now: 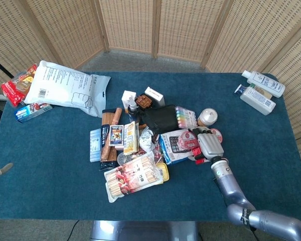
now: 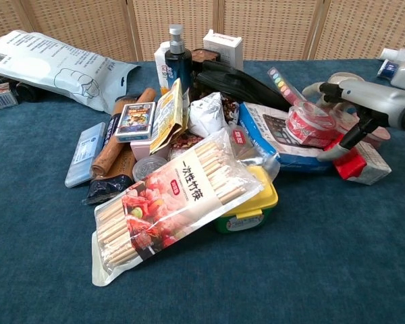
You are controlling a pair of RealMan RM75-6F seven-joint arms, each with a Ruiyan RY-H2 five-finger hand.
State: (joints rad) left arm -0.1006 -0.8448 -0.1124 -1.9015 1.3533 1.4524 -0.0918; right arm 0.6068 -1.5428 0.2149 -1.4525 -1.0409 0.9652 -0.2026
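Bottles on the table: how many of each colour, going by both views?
White bottles: 2
Dark spray bottle: 1
Total: 3
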